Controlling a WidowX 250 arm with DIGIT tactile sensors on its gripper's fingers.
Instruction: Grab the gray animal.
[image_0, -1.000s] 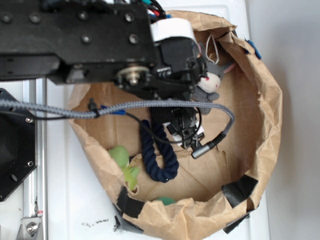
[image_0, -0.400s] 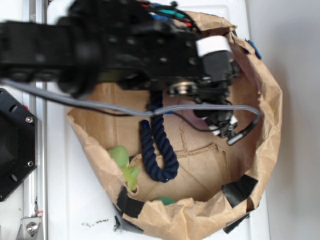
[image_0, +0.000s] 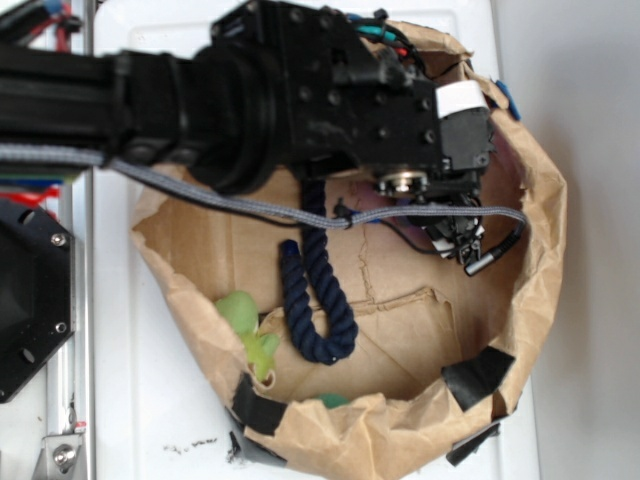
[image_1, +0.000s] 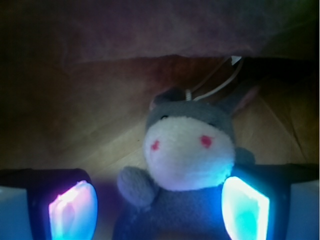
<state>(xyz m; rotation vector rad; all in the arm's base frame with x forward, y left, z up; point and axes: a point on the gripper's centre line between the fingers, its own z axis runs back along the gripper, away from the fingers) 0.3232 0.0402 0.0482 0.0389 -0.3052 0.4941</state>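
Showing: one gray animal (image_1: 187, 160); one light green plush toy (image_0: 247, 330); one dark navy rope (image_0: 313, 300); one brown paper bag (image_0: 535, 250); two glowing fingers (image_1: 245, 207) on one hand (image_1: 159, 210)

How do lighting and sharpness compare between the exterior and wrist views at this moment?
Exterior: bright, even daylight, mostly sharp, but the arm hides the gray animal. Wrist: dim and soft; the gray animal is lit mainly by the glowing fingers of the gripper, and the paper bag behind falls into deep shadow.

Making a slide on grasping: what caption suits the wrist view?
Open hand straddles the gray animal, its glowing fingers on either side of the toy's body.
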